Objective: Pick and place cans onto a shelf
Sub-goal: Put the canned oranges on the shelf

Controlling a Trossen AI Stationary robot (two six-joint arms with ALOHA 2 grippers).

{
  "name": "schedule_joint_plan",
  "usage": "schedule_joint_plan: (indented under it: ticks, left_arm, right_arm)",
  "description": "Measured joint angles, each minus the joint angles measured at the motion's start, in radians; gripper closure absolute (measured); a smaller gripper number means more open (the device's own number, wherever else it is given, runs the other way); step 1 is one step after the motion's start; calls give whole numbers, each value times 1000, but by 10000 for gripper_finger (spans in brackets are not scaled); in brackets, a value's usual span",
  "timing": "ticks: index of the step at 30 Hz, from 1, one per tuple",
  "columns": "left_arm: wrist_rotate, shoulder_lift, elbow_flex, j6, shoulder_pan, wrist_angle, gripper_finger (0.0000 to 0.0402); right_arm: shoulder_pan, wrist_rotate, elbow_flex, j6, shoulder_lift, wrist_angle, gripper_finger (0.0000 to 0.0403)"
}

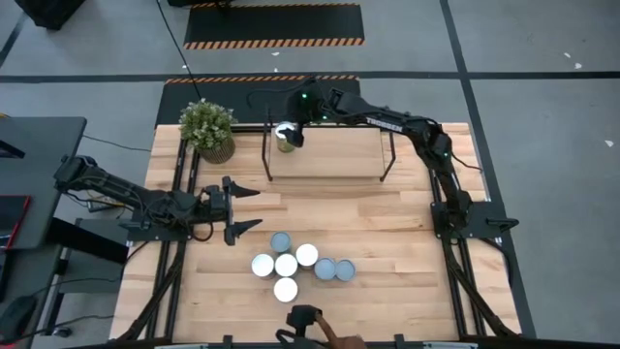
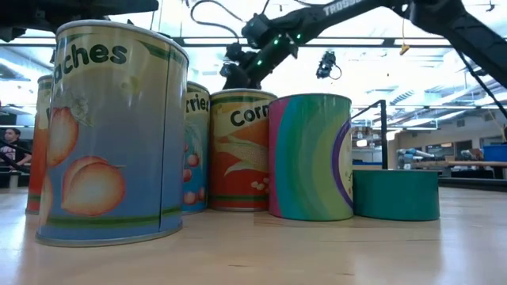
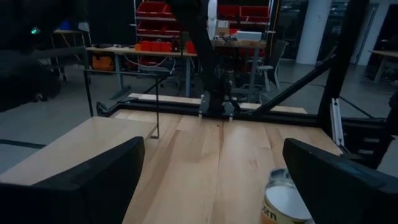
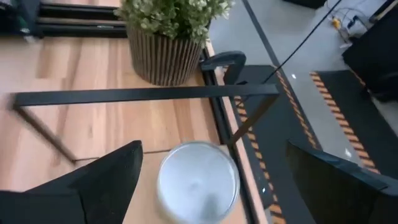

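Step in hand: release of one can [image 1: 285, 138] at the shelf's [image 1: 329, 155] plant-side end. Lift straight up, avoiding the black frame rail.
Right gripper [image 1: 291, 133]: above that can, fingers apart, nothing clamped.
Seven cans [image 1: 291, 264]: clustered on table, front of shelf.
Left gripper [image 1: 242, 209]: spread, idle, beside cluster.

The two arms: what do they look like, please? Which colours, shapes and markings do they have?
Both arms are dark, almost black, built of jointed segments. The left claw ends in two pointed black fingers. The right claw hangs from an arm with white lettering along one link and a green light near its wrist. Black cables trail behind it.
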Motion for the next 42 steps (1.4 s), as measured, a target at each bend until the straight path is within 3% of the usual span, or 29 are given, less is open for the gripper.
schedule_joint_plan:
  ticks: [29, 42]
  left_arm:
    - [0, 0, 0, -44, -1, -28, 13]
    - [0, 0, 0, -49, -1, -38, 13]
  right_arm:
    - [-30, -91, -3, 47, 95, 25, 3]
    - [-30, -65, -6, 46, 123, -10, 8]
